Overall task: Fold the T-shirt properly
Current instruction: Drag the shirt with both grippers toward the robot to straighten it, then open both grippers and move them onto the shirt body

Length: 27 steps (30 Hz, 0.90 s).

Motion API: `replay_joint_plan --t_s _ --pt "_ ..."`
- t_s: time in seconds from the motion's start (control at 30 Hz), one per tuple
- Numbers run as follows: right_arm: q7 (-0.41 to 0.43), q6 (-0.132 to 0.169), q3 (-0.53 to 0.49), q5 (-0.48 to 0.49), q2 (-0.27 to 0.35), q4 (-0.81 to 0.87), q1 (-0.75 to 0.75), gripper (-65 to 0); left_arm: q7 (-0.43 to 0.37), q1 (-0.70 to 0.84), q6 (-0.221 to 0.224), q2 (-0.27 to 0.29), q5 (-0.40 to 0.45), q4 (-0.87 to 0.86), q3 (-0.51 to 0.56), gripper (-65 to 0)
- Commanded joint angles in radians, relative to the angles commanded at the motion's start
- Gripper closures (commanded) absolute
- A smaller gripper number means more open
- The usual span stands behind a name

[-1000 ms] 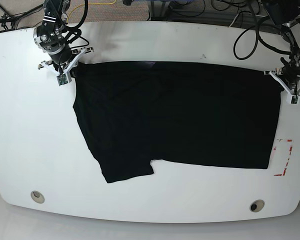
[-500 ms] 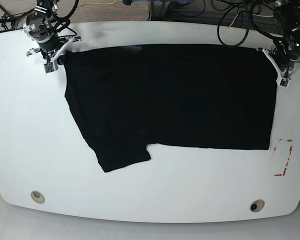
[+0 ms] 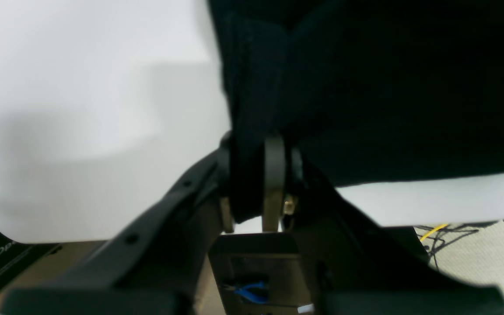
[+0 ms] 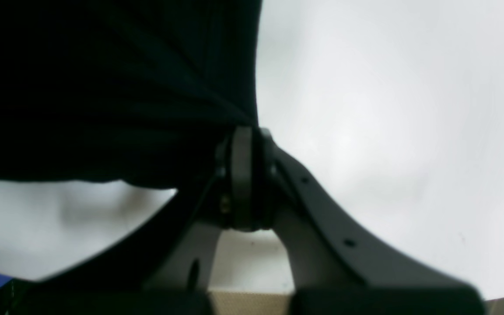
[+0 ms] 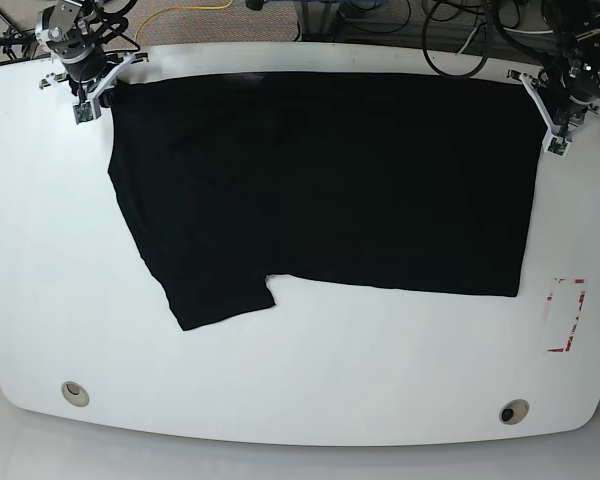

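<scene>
No lettering can be read anywhere; all printed marks are too blurred.

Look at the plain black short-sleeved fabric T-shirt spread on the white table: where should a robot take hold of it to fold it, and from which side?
Probably the two far corners of the plain black short-sleeved fabric T-shirt, approached from the white table's far edge. The cloth lies flat, so only its edges offer something to pinch. The left gripper and right gripper already clamp those corners.

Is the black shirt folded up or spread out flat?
Spread out: the T-shirt lies flat across the table, one sleeve showing.
</scene>
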Motion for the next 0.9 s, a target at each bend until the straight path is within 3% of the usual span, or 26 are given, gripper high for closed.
replay_joint_plan --t_s 0.13,0.4,0.47,0.7,0.8,0.9 --pt "-0.002 0.000 -0.002 0.000 -0.011 0.002 0.000 -0.6 0.000 0.009 0.000 0.000 0.000 0.000 0.000 -11.4" --pt "-0.003 0.000 -0.002 -0.006 -0.028 0.005 -0.002 -2.7 0.000 0.032 0.000 0.000 0.000 0.005 0.000 -31.7" --pt "-0.003 0.000 -0.002 -0.003 -0.029 0.006 -0.002 -7.9 0.000 0.032 0.000 0.002 -0.002 0.008 0.000 -33.9" --pt "0.002 0.000 0.002 0.044 -0.055 0.080 -0.002 -40.4 0.000 0.032 0.000 0.003 -0.009 0.066 -0.002 -34.9" --pt "-0.003 0.000 0.000 0.071 -0.057 0.129 -0.002 -47.9 0.000 0.032 0.000 0.005 -0.009 0.115 -0.002 -34.9" --pt "-0.003 0.000 0.000 0.092 -0.060 0.169 -0.002 -49.8 0.000 0.032 0.000 0.005 -0.011 0.137 0.000 -34.9"
